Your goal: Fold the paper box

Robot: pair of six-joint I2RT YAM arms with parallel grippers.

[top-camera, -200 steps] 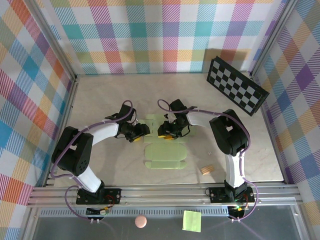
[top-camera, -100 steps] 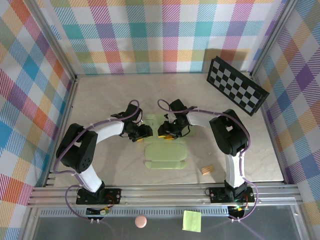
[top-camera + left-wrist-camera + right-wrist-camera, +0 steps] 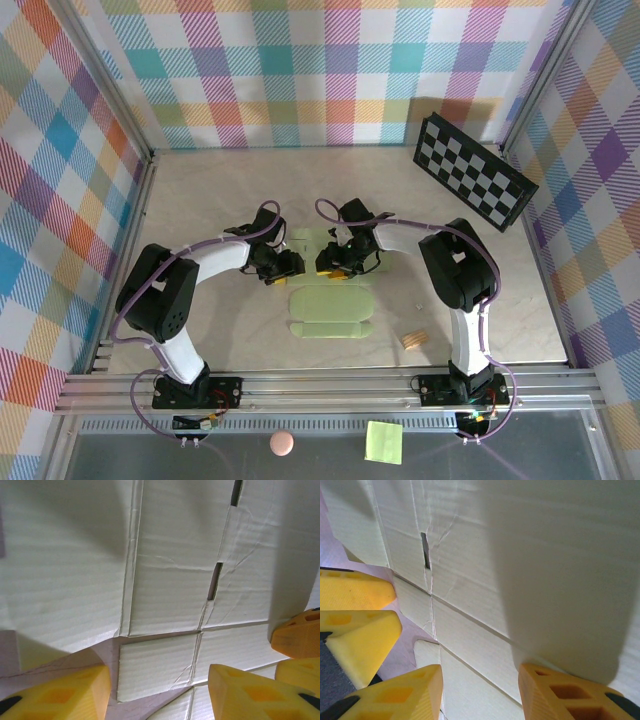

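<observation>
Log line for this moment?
box: unfolded sheet | left gripper: open over box | right gripper: open over box | fold: not done

A pale, marble-patterned tabletop (image 3: 200,190) is enclosed on three sides by walls (image 3: 330,70) of pastel multicolour plaid, with a black-and-white checkerboard panel (image 3: 474,170) at the back right corner and a silver metal rail (image 3: 330,385) along the near edge, all evenly lit.
</observation>
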